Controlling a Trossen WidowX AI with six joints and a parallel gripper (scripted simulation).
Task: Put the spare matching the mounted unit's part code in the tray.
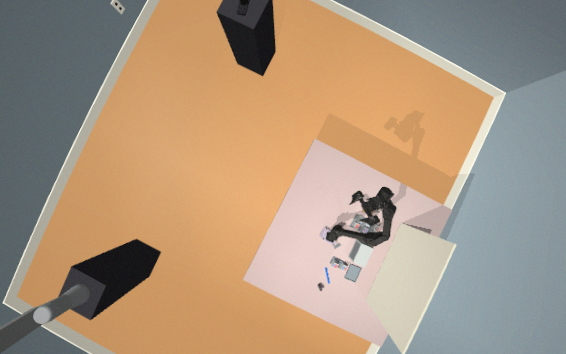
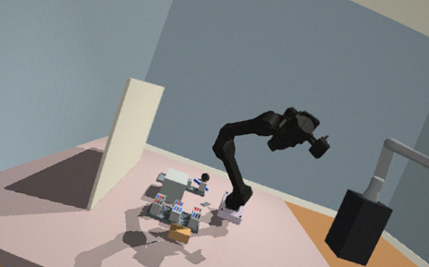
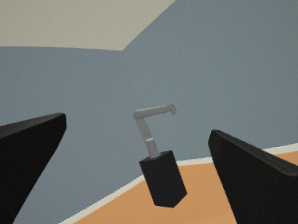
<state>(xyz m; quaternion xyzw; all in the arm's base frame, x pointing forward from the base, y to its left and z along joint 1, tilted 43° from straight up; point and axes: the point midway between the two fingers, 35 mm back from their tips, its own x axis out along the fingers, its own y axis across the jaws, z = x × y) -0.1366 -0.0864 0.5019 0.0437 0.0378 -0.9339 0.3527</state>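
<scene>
Can find the task's spares low beneath the gripper (image 1: 363, 208) (image 2: 299, 141) (image 3: 138, 127), as three grey blocks (image 2: 176, 211) with red and blue marks, upright on a dark rack (image 1: 359, 224) (image 2: 167, 216). Can count all three in the exterior view; from the top, lose part of the rack under the black arm (image 1: 386, 222) (image 2: 236, 169). Cannot read any part code in any view.

Just beside the rack, likewise below the gripper, note an orange block (image 2: 179, 233), plain in the exterior view but mostly covered from above. Farther from the gripper, past the rack, meet a white box (image 1: 363, 254) (image 2: 174, 187). Beyond that, well apart from the gripper, make out a square grey tray (image 1: 352, 273), whole from the top and largely hidden behind the box in the exterior view. Beside the tray, find a smaller rack (image 1: 339, 263) (image 2: 196, 191), then a blue bar (image 1: 327, 275).

Up at the gripper, see fingers spread wide apart with nothing between, high above the table (image 1: 295, 215) (image 2: 274, 257). Straight ahead between the fingertips in the wrist view, catch a distant grey arm (image 2: 385, 165) (image 3: 145, 129) on a black pedestal (image 2: 358, 228) (image 3: 163, 180).
</scene>
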